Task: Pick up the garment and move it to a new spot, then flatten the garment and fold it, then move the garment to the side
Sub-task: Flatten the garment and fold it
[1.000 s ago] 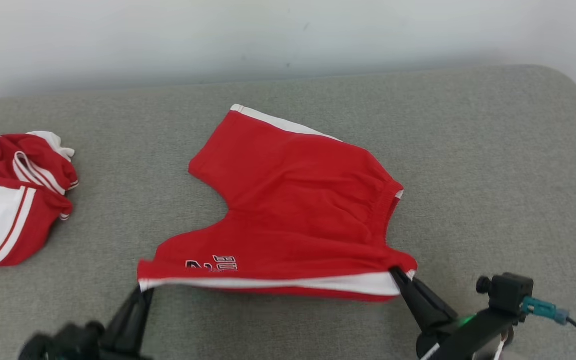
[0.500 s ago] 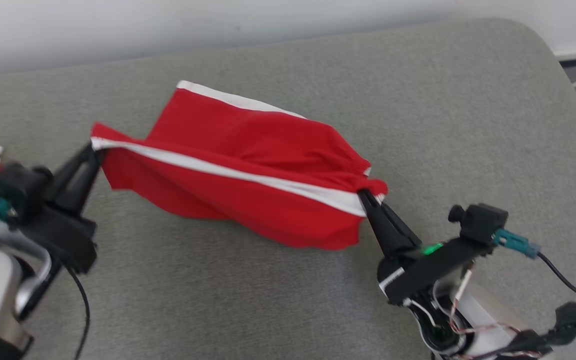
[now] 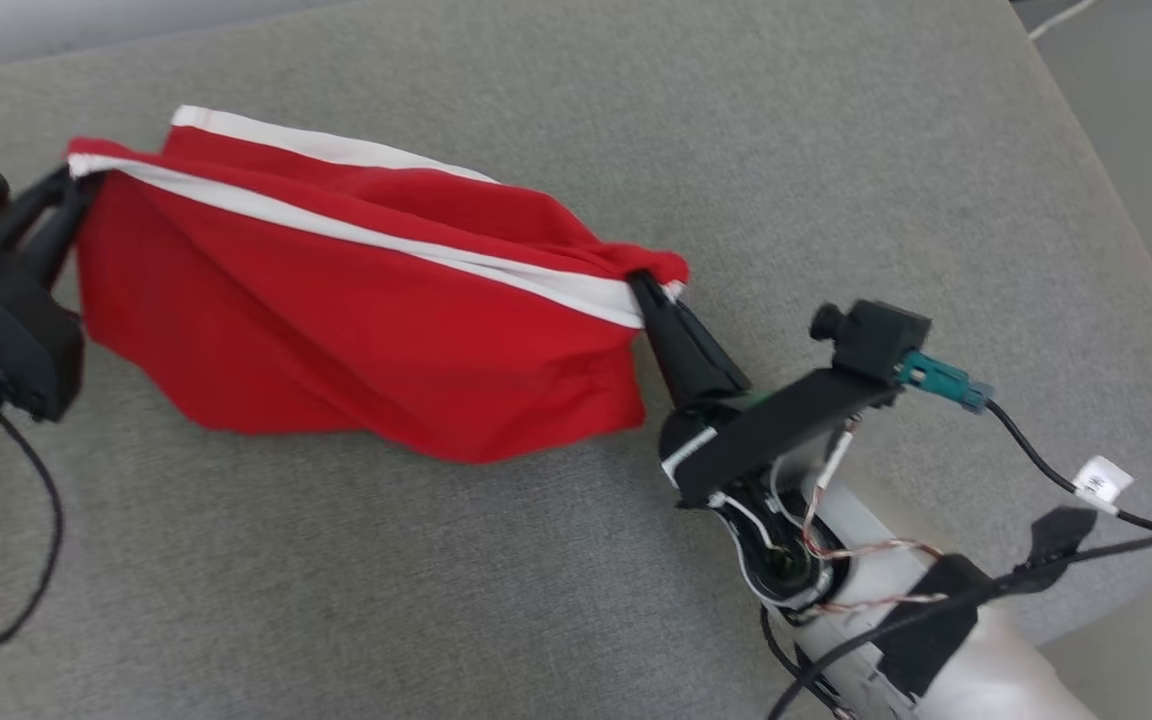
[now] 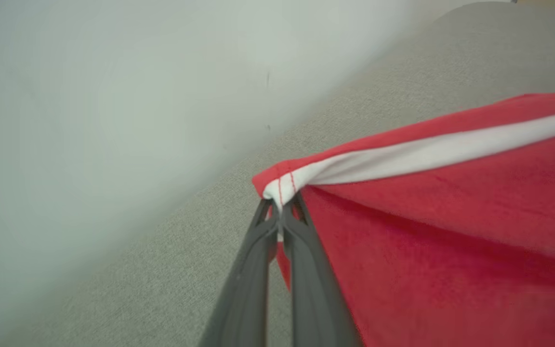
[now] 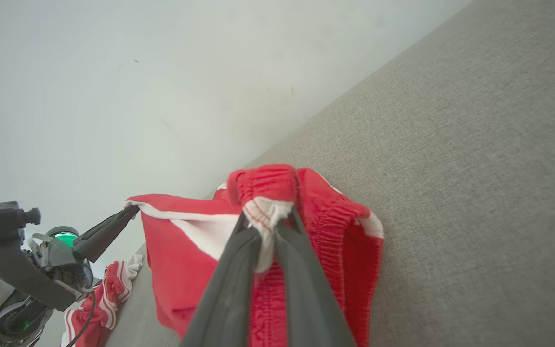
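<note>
Grippers closed on cloth: your left gripper pinches a hem corner of the red shorts at their ten o'clock end in the head view. Your right gripper pinches the bunched elastic waistband at their three o'clock end. In each wrist view the two dark fingers meet on a wad of red and white fabric with no gap showing. Between the two grips the white side stripe runs taut as a ridge. The body of the shorts hangs from it as a slack sheet toward six o'clock, its lower edge touching or just above the grey cushion; which of the two cannot be told. A second leg panel trails toward twelve o'clock and appears to rest on the cushion. Expect the garment to handle as light, soft and limp: it holds no shape of its own, drapes from wherever you hold it, and will crease where it lands. The knit looks grippy rather than slick, and the thick hem and waistband offer the surest purchase, so judge the present holds sound. Hold the stripe stretched as you lay it down, or the loose panel may fold under. A second red-and-white garment lies well apart, at seven o'clock of the right wrist view.
</note>
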Controlling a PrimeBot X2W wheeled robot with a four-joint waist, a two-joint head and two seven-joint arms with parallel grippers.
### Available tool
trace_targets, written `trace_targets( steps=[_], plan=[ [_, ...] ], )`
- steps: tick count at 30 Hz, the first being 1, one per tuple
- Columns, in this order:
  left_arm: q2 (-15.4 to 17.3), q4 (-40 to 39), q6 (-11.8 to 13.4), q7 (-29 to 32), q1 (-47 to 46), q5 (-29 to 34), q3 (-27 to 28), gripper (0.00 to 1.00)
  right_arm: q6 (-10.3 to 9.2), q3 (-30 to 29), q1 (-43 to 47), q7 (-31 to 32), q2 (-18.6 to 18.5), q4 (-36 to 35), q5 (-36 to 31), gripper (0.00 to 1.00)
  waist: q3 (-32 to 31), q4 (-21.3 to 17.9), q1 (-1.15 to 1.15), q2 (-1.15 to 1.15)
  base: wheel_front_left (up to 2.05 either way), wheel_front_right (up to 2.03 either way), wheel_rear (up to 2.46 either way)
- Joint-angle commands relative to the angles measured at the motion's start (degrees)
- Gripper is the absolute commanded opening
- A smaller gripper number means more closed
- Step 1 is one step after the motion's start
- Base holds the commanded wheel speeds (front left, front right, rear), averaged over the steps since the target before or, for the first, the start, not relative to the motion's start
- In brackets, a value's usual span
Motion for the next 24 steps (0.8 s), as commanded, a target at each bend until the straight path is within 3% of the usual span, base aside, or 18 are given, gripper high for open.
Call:
trace_targets(
  steps=[1, 15, 24],
  plan=[
    [1.17, 1.36, 0.08, 0.43, -2.34, -0.82, -1.57, 0.0, -0.06, 0.3, -1.75, -0.4, 0.64, 0.9, 0.63, 0.0, 3.21, -2.93, -0.01, -0.01, 0.0, 0.0, 0.0],
    [4.53, 12.23, 0.07, 1.44, -16.13, -5.49, -13.91, 0.0, -0.06, 1.41, -7.83, -1.74, 5.31, 6.04, 3.78, 0.0, 7.22, -6.72, -0.01, -0.01, 0.0, 0.0, 0.0],
    [4.25, 17.84, 0.08, -0.24, -21.6, -6.87, -20.46, 0.0, -0.06, -0.44, -9.21, -1.84, 6.39, 7.19, 3.26, 0.0, 8.76, -7.73, -0.01, -0.01, 0.0, 0.0, 0.0]
  ],
)
